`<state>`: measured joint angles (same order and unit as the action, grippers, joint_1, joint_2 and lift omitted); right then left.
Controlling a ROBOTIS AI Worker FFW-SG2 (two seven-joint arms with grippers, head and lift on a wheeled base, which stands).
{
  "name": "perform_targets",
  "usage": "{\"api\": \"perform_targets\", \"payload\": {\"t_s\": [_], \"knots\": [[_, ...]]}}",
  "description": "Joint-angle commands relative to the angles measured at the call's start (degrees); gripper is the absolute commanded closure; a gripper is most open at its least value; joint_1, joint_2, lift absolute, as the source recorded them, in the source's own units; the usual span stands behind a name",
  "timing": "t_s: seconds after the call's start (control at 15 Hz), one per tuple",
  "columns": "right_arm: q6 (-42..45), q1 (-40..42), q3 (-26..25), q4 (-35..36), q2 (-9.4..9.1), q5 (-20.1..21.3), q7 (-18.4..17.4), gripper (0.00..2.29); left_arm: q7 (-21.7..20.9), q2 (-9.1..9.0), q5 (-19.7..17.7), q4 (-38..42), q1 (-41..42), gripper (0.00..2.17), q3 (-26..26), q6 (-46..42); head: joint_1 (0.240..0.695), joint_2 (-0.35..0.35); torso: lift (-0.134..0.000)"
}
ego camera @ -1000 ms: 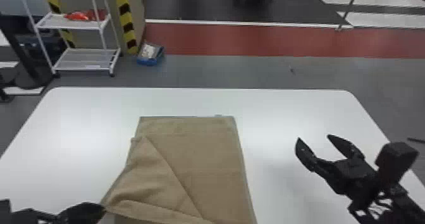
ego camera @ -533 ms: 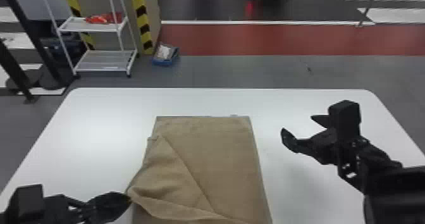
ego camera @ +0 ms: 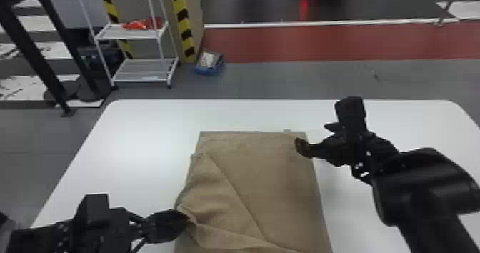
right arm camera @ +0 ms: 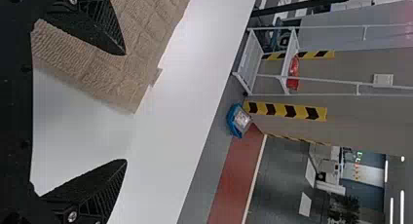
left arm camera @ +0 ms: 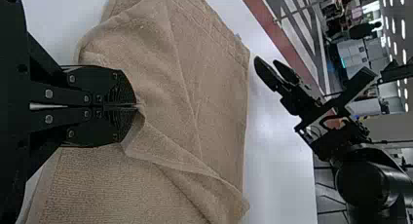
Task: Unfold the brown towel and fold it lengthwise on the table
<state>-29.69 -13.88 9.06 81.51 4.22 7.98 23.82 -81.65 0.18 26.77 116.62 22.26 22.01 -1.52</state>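
Black two-fingered L claw (ego camera: 188, 218) clenched on a pinched fold of the brown rectangular cloth towel (ego camera: 271, 184), at its L edge. Towel lies R of & beyond that claw, w/ a creased diagonal flap, on the white round-cornered flat table (ego camera: 150, 141), below both claws. Black two-fingered R claw (ego camera: 314, 137) released, fingers wide, above towel's far R corner. White metal-framed rack (ego camera: 139, 72) well beyond L claw.
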Motion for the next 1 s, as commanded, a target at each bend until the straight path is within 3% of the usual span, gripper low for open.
{"api": "perform_targets", "payload": {"t_s": [0.0,0.33,0.53,0.87,0.93], "knots": [[3.71,-2.38,0.43,-5.48,-1.41,-2.62,0.00,0.10,-0.18,-0.32,0.74,-1.39,-1.34,1.39,-1.53,0.08,0.695,0.098,-0.117],[4.24,-6.16,-0.27,-14.27,-2.02,-3.85,0.00,0.19,-0.53,-0.32,1.09,-4.21,-3.80,1.39,-3.90,0.08,0.695,0.107,-0.117],[4.59,-6.16,-1.15,-15.15,-1.93,-3.94,1.14,0.69,-0.53,-0.32,1.09,-4.82,-4.42,1.39,-4.52,0.08,0.695,0.086,-0.117],[4.59,-6.24,-1.15,-15.77,-1.93,-3.41,1.14,0.88,-0.71,-0.32,1.00,-5.79,-5.21,1.39,-5.04,0.08,0.695,0.071,-0.117],[4.77,-6.24,-1.06,-15.77,-1.93,-3.32,1.14,1.07,-0.71,-0.32,1.00,-5.79,-5.12,1.39,-5.04,0.08,0.695,0.070,-0.117]]}}
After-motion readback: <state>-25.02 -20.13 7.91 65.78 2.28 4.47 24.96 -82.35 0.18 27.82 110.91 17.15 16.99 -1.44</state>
